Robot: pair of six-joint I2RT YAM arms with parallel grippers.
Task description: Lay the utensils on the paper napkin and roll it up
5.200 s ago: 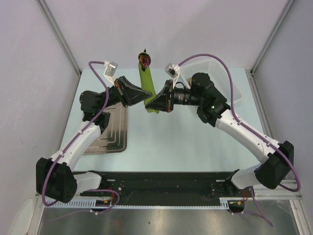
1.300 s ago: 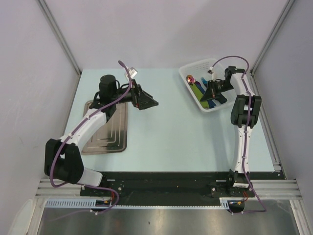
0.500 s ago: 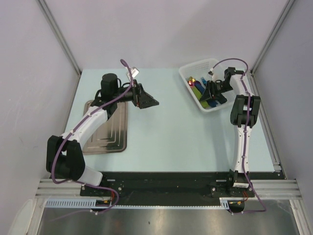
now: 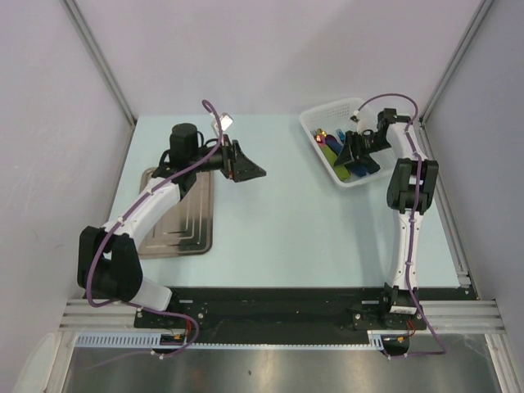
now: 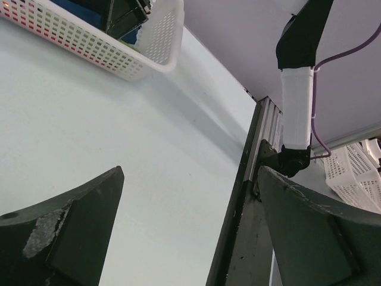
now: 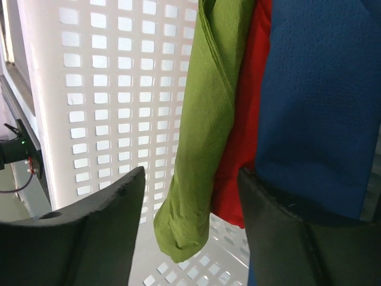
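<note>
Top external view shows both arms reaching out over the pale table (image 4: pixel 286 229). The left arm bends across the silver tray (image 4: pixel 188 225). The left gripper (image 4: pixel 255 172) hangs over bare table near the middle, well apart from the tray. The right arm stretches up the right side. The right gripper (image 4: pixel 354 162) is down in the white basket (image 4: pixel 327 107) at the far right corner. Small red, blue and green things lie in that basket, but from up here they are too small to tell apart.

Right wrist view looks slantwise into the basket (image 6: pixel 107 89). The right gripper (image 6: pixel 190 173) has its two fingers spread wide and grips nothing. The green napkin (image 6: pixel 202 119) lies on the basket floor as a long, folded roll, and its lower end sits between the two fingers. A red cloth (image 6: pixel 238 155) lies right against the napkin, and a blue cloth (image 6: pixel 321 89) lies partly over the red one. Whether the utensils are inside the roll cannot be told.

Left wrist view shows the left gripper (image 5: pixel 190 173) with its fingers far apart and nothing in them. Only table (image 5: pixel 89 119) is under it. The basket (image 5: pixel 149 47) is far off at the top.
</note>
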